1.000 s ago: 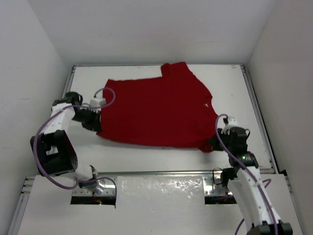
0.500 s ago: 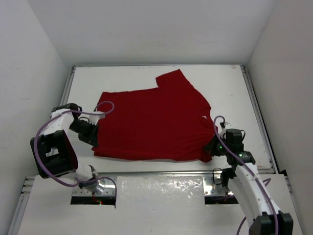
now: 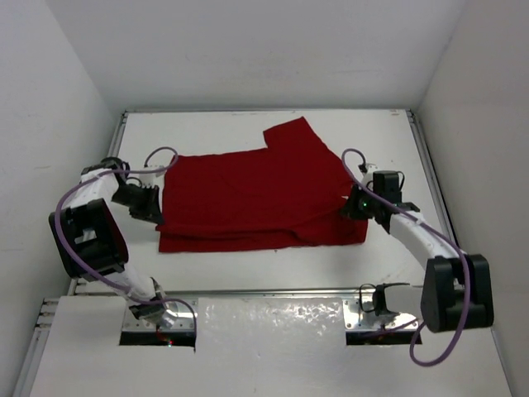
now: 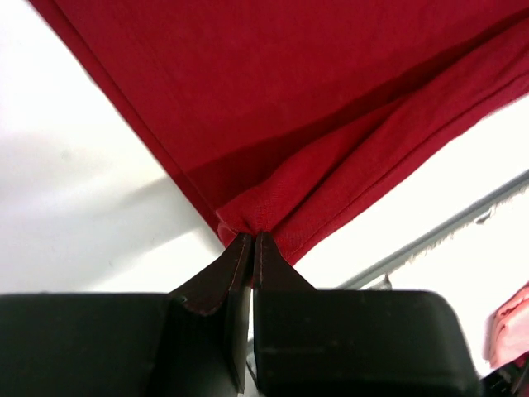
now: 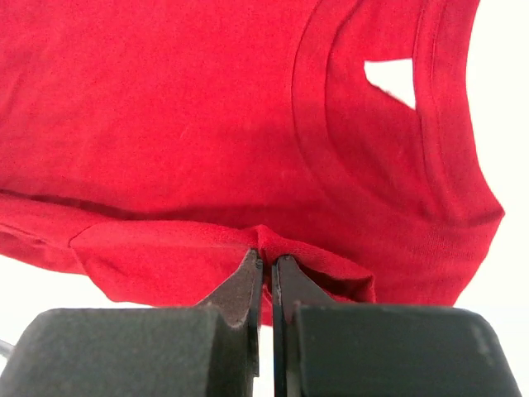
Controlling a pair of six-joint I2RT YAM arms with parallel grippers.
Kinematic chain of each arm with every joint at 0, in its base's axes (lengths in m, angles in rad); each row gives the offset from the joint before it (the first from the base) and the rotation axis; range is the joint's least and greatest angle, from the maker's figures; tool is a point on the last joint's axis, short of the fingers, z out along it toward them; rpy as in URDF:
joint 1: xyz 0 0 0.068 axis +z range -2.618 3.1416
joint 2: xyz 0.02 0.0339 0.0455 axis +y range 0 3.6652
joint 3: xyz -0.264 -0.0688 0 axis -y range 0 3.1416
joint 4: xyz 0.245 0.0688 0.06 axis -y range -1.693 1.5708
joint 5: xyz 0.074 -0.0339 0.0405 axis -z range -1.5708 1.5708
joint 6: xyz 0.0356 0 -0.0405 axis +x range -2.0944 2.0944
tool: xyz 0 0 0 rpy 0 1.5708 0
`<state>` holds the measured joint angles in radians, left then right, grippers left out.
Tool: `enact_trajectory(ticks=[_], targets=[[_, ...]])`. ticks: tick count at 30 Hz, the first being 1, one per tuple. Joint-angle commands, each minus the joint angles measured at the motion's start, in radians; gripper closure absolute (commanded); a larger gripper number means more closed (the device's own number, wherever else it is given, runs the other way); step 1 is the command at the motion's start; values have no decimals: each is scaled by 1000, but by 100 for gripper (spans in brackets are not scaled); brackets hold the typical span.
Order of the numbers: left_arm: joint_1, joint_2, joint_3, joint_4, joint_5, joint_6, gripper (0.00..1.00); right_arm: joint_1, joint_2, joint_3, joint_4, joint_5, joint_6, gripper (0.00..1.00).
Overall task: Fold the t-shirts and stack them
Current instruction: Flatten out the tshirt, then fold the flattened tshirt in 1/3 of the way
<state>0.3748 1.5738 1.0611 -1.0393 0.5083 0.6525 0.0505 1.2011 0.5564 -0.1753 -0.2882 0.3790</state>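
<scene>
The dark red t-shirt lies spread across the middle of the white table, its near edge doubled over into a long fold. One sleeve sticks out toward the far side. My left gripper is shut on the shirt's left edge; in the left wrist view its tips pinch a bunched corner of cloth. My right gripper is shut on the shirt's right edge. The right wrist view shows those tips clamping the folded hem just below the collar.
A white table with a metal rail around it carries the shirt. White walls rise on the left, right and far side. Purple cables loop above both wrists.
Both grippers have carried the shirt's near edge away from the arm bases and over the body, laying a fold along the near side. The right arm has swung far out over the table.
</scene>
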Motion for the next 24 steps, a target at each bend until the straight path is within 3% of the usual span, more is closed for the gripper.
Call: enact_trajectory(ticks=[1,11,16,21,23,24], targets=[[10,26,48,68,35,-45,100,5,86,85,65,7,-72,100],[9,124,86,136,30,-154,100,5,253,201,77,14,-114,100],[15,189,167,136,93,-212,80,5,278,191,112,-6,-98,100],[62,203,390,180,82,-286,69,5,295,207,105,-12,-94,100],[50,180,430,176,98,-196,62,5,295,214,108,-14,-91,100],[-6,142,427,153,81,-119,59,6,295,217,108,-14,-91,100]])
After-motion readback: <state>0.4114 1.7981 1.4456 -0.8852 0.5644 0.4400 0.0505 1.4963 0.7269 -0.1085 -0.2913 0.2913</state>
